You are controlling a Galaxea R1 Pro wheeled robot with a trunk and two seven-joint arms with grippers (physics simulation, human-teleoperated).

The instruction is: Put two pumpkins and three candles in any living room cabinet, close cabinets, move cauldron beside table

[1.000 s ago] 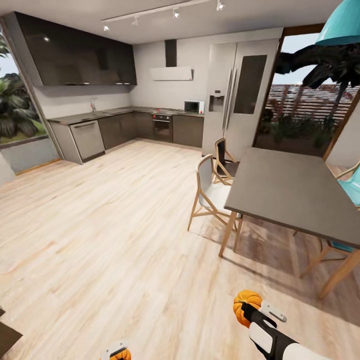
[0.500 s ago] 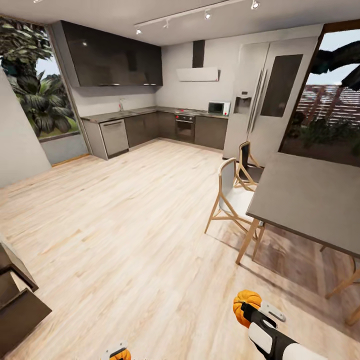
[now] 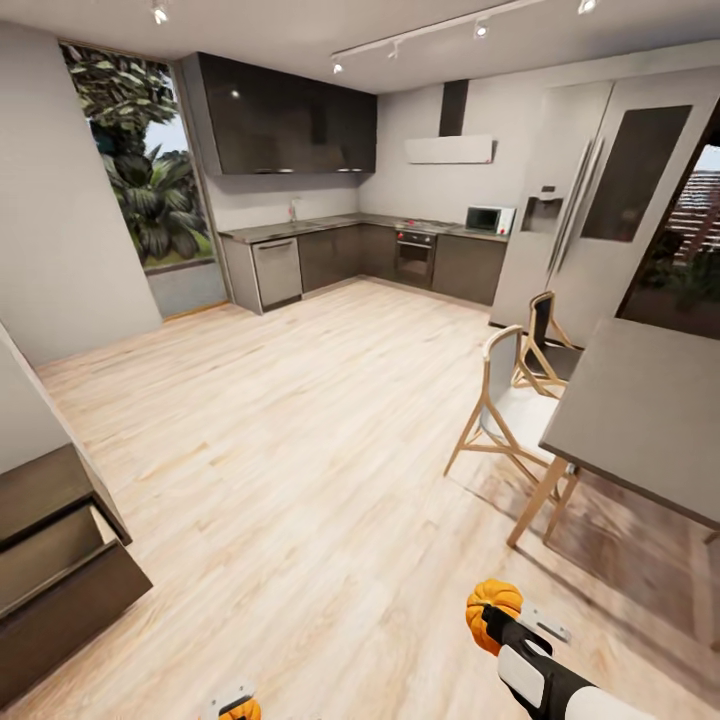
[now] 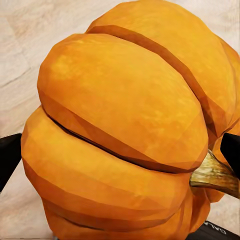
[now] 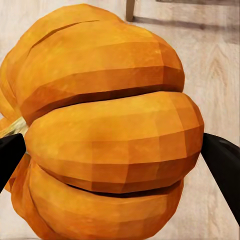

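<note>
Mid-carry: right gripper (image 3: 487, 622) is clamped on one pumpkin (image 3: 493, 605), left gripper (image 3: 238, 705) grips the other pumpkin (image 4: 125, 130). The cabinet (image 3: 55, 560) stands open across the wood floor (image 3: 300, 450); next I'd roll over and line up with a drawer.

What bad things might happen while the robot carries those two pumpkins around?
1. The right hand grips its pumpkin by the rounded sides only; a jolt might let it slip onto the wooden floor.
2. The open cabinet drawers stick out low near the robot's left; the base might bump them.
3. The left hand sits at the picture's bottom edge in the head view, so its pumpkin is hard to watch there.
</note>
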